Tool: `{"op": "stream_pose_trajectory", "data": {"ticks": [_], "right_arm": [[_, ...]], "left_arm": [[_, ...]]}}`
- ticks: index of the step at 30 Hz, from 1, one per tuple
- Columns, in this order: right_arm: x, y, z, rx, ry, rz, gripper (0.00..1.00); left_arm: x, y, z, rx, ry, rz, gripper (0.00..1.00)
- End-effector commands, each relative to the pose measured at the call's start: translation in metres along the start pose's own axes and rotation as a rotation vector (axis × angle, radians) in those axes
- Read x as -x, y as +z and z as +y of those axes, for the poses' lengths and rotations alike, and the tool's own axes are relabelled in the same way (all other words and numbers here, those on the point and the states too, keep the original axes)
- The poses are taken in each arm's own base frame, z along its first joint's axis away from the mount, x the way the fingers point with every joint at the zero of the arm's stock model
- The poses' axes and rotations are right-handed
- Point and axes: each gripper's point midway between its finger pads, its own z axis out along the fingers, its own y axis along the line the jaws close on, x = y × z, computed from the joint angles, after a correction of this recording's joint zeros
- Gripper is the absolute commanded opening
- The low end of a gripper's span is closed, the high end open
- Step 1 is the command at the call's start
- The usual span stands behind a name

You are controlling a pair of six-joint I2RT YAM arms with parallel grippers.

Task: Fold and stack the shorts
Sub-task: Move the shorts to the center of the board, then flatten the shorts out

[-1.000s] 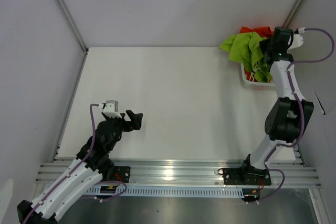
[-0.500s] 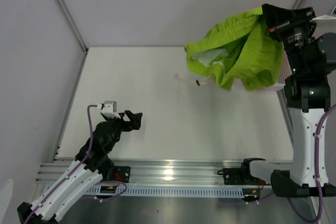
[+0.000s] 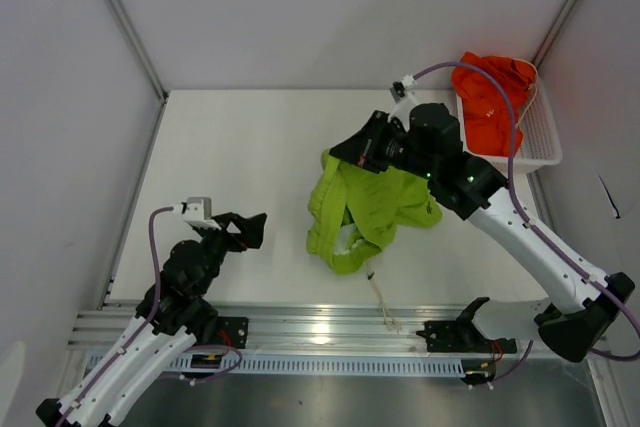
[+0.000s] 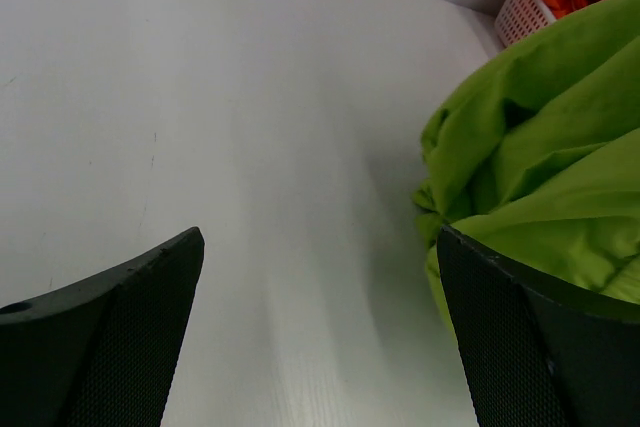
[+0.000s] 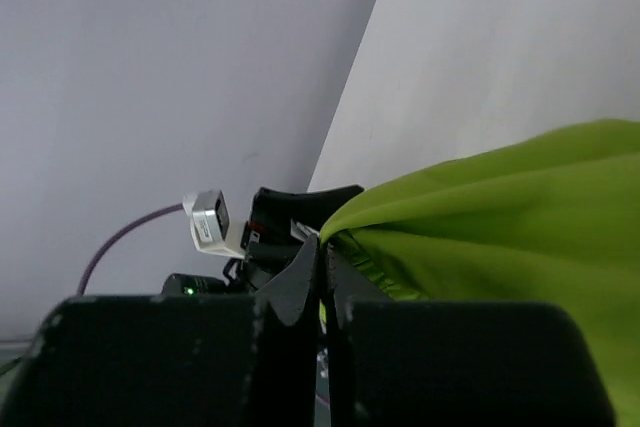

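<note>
Lime green shorts [image 3: 362, 209]: a second ago draped over the basket [image 3: 543, 143] at the far right; half a second ago lifted high; now hanging over the middle of the table [image 3: 240, 147], lower folds resting on it; a white drawstring [image 3: 380, 297] trails toward the near edge.
Right gripper [image 3: 340, 153]: moved from the basket to above the table's centre, arm stretched leftward, pinching the green fabric.
Orange-red shorts [image 3: 492, 97]: formerly mostly covered by the green pair; now exposed, alone in the basket.
Left gripper [image 3: 255, 231]: raised slightly.
</note>
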Motion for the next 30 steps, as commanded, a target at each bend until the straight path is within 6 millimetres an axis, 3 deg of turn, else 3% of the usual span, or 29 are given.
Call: {"op": "stream_pose_trajectory", "data": {"ticks": [1,3,5,6,8,9,10,11,13,14,15,16,18,23,29,30], "right_arm": [[0.021,-0.001,0.039,0.067,-0.103,-0.105,0.00],[0.020,0.013,0.027,0.018,-0.133,-0.087,0.02],[0.030,0.021,0.002,-0.082,-0.154,-0.121,0.07],[0.028,0.029,-0.015,-0.128,-0.172,-0.112,0.38],[0.026,0.037,-0.047,-0.222,-0.258,-0.075,0.80],[0.021,0.053,-0.067,-0.275,-0.286,-0.023,0.83],[0.017,0.060,-0.080,-0.316,-0.308,0.019,0.85],[0.007,0.061,-0.107,-0.409,-0.360,0.096,0.89],[-0.002,0.073,-0.135,-0.518,-0.408,0.166,0.90],[0.001,0.069,-0.149,-0.594,-0.466,0.151,0.90],[-0.005,0.070,-0.149,-0.605,-0.504,0.146,0.91],[-0.014,0.060,-0.162,-0.636,-0.525,0.152,0.91],[-0.012,0.055,-0.171,-0.631,-0.543,0.101,0.90],[-0.030,0.013,-0.215,-0.677,-0.543,0.050,0.87],[-0.053,-0.019,-0.283,-0.763,-0.303,0.065,0.85],[-0.065,-0.027,-0.298,-0.766,-0.260,0.084,0.85]], "left_arm": [[0.009,-0.006,-0.008,-0.035,-0.053,-0.024,0.99],[0.012,-0.009,-0.017,-0.068,-0.100,-0.019,0.99],[0.013,-0.009,-0.020,-0.075,-0.117,-0.007,0.99],[0.013,-0.008,-0.024,-0.086,-0.114,0.012,0.99],[0.010,-0.006,-0.027,-0.090,-0.102,0.044,0.99],[0.017,-0.006,-0.034,-0.107,-0.096,0.048,0.99],[0.009,-0.002,-0.033,-0.094,-0.081,0.088,0.99],[0.008,0.000,-0.035,-0.096,-0.073,0.104,0.99],[0.010,0.002,-0.040,-0.103,-0.067,0.127,0.99],[0.012,0.003,-0.042,-0.106,-0.066,0.128,0.99],[0.012,0.003,-0.043,-0.113,-0.065,0.135,0.99],[0.011,0.003,-0.045,-0.122,-0.067,0.142,0.99],[0.008,0.003,-0.049,-0.131,-0.070,0.166,0.99],[-0.003,0.001,-0.055,-0.156,-0.082,0.232,0.99],[-0.026,0.006,-0.057,-0.156,-0.079,0.333,0.99],[-0.033,0.007,-0.058,-0.156,-0.077,0.358,0.99]]}}
